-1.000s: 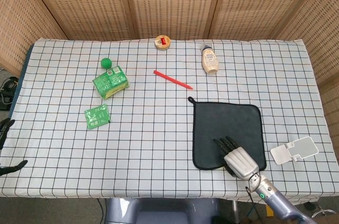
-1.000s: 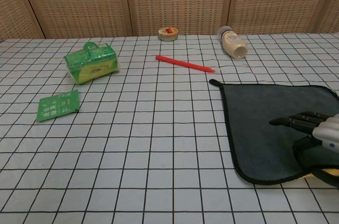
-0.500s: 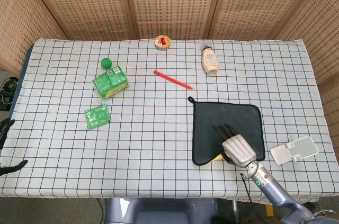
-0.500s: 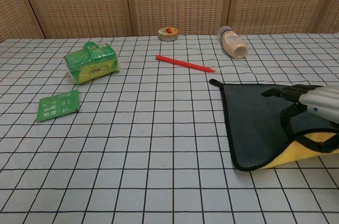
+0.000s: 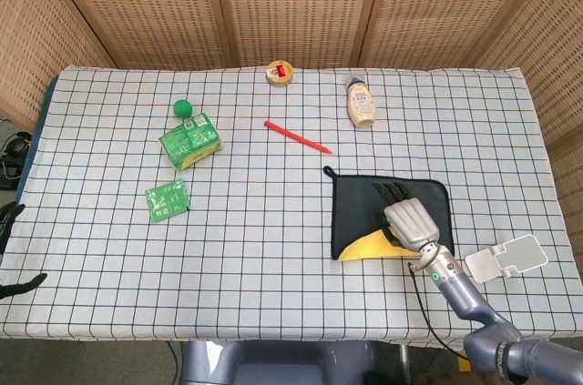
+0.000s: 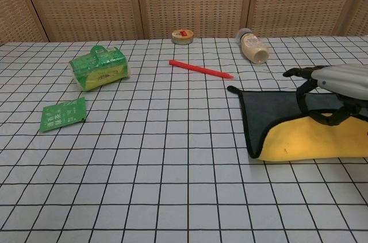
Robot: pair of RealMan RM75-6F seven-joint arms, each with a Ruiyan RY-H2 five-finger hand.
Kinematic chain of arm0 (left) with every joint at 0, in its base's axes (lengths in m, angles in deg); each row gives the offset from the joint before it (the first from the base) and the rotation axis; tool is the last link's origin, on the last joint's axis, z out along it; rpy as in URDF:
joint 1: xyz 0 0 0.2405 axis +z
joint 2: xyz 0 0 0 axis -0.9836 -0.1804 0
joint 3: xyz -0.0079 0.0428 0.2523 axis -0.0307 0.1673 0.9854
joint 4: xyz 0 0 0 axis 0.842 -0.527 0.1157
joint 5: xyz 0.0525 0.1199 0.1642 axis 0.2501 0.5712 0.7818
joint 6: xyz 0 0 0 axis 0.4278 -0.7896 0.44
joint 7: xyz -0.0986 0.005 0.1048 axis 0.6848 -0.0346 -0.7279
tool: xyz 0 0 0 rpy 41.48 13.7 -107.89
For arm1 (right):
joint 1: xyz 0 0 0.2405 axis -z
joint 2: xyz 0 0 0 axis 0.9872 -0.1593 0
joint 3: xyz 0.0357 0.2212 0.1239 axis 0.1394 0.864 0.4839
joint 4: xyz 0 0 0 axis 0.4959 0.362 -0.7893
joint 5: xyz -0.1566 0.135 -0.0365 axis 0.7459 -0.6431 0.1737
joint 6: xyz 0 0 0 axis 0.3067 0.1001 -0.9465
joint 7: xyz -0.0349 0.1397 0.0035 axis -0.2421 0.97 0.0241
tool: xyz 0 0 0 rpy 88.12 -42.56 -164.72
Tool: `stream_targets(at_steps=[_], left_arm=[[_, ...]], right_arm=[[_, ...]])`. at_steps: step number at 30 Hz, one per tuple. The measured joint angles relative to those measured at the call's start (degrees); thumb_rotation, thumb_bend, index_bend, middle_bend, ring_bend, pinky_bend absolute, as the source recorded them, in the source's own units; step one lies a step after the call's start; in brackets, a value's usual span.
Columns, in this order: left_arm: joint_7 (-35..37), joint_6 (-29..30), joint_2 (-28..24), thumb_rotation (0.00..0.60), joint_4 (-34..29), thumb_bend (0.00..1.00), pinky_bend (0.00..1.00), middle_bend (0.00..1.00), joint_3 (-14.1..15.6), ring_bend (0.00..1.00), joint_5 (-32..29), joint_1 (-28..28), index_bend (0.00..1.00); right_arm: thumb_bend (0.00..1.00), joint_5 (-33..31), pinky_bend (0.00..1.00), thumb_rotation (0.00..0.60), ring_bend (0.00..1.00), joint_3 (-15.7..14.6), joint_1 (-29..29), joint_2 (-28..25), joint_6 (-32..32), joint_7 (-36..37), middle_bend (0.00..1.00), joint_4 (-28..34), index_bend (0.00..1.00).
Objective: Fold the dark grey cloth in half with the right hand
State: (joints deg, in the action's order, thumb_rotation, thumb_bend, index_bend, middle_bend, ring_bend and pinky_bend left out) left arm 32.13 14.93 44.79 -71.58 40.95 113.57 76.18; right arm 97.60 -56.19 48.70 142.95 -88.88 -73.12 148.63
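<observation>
Grey cloth (image 5: 357, 212) (half-lifted) in right hand (image 5: 409, 220)

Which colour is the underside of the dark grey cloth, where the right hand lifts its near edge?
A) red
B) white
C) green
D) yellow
D: the right hand holds the near edge of the dark grey cloth turned up toward the far side, and the exposed underside is plainly yellow in both views.

Right hand low over the table, left barely in view.
The right hand (image 5: 410, 219) reaches forward on its arm, fingers (image 6: 299, 72) curled down around the cloth (image 6: 270, 118) edge it grips. Only the left hand (image 5: 11, 217) fingertips show.
</observation>
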Motion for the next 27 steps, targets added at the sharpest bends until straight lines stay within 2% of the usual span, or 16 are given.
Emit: stream_targets(at_steps=[15, 27], left_arm=[[0.35, -1.74, 0.16, 0.600, 0.53, 0.00, 0.00, 0.00, -0.52, 0.00, -2.03, -0.79, 0.00], [-0.03, -2.68, 0.42, 0.600, 0.94, 0.00, 0.00, 0.00, -0.74, 0.00, -3.23, -1.22, 0.00]], right_arm=[[0.69, -8.29, 0.00, 0.600, 0.00, 3.52, -5.10, 4.65, 3.94, -3.63, 0.00, -8.68, 0.62], [0.69, -11.70, 0.00, 0.600, 0.00, 4.40, -8.45, 8.09, 5.63, -6.45, 0.01, -15.50, 0.63]])
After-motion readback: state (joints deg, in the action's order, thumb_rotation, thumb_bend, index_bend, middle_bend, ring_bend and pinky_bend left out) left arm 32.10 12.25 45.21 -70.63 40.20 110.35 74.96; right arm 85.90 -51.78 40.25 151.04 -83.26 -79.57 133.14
